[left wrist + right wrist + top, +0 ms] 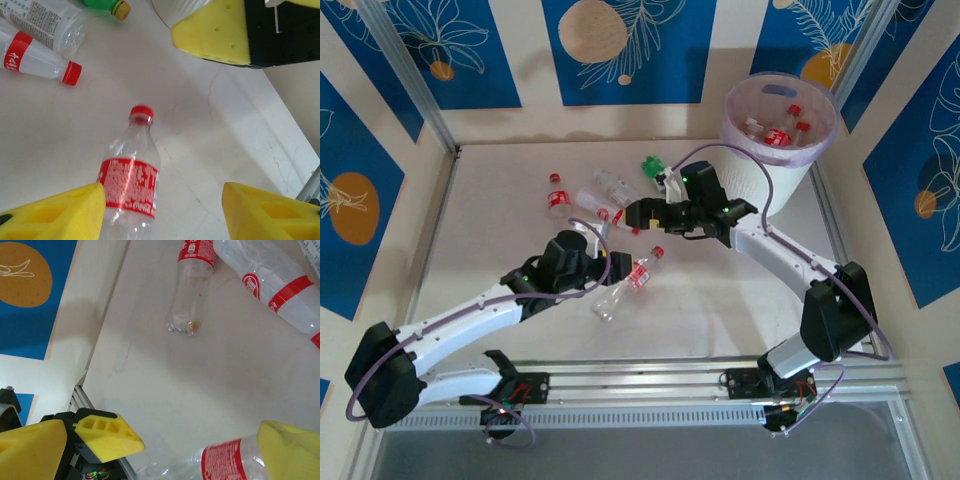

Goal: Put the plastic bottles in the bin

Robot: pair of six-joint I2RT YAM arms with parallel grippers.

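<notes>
Between the left jaws, which stand partly open and grip nothing, a red-labelled bottle point(131, 187) lies on the tabletop point(215, 135). It sits close by one finger point(55, 215), with its cap pointing away. Beyond the cap lie more plastic bottles point(42, 62). The right jaws gape wide and empty above the tabletop, with two red-banded bottles point(272, 285) ahead of them. Behind the right jaws stands the bin point(800, 175), with several binned bottles point(778, 135) inside.
</notes>
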